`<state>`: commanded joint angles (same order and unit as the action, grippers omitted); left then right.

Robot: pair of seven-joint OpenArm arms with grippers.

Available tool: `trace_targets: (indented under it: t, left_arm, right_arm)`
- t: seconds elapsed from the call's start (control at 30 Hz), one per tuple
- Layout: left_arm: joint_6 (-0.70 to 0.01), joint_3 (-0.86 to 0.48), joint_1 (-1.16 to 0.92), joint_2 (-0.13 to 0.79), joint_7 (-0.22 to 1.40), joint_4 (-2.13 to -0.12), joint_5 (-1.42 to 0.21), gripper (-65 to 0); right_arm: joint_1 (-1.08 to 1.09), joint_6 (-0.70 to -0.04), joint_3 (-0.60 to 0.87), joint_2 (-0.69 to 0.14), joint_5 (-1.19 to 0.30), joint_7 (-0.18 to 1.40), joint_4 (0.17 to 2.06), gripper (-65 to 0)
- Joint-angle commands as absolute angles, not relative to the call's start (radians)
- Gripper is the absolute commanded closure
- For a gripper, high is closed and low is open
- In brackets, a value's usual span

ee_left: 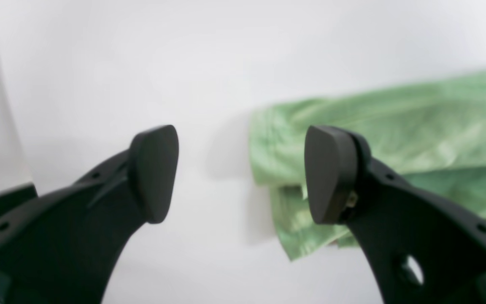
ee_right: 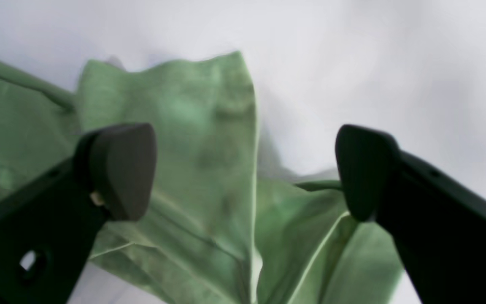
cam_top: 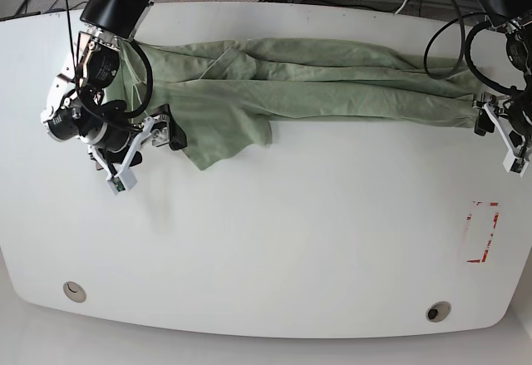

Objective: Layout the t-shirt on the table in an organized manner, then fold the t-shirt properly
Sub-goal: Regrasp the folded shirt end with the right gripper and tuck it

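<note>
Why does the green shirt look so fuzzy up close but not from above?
Both wrist views are soft and out of focus: the shirt blurs behind the open left hand, likewise behind the open right hand. The base view is sharp, showing wrinkles and soft shadows on the glossy table.

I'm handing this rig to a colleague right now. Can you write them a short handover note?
Left hand: open, holding nothing, beside one end of the t-shirt.
Right hand: open, empty, over the sleeve end.
T-shirt: lies in a long, wrinkled band along the far side of the table, one sleeve flap sticking out toward the near side.
Done: shirt stretched lengthwise.
Left: flatten it out properly, then fold.
</note>
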<state>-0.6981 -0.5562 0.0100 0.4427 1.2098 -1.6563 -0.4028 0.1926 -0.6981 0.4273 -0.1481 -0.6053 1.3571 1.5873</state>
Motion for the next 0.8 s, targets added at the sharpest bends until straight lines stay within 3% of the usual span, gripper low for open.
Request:
trace_targets:
  t: [0.4,0.8]
  left_arm:
    - [-0.698,-0.556,0.018,0.441,1.210,-1.656,-0.406,-44.0]
    - [-0.698,-0.556,0.019,0.438,1.210,-1.656,-0.406,-44.0]
  right_arm:
    - [0.228,-0.698,0.344,-0.162,-0.602,1.225,1.349,-65.0]
    - [0.220,-0.698,0.314,-0.143,-0.607,1.224,1.319,-65.0]
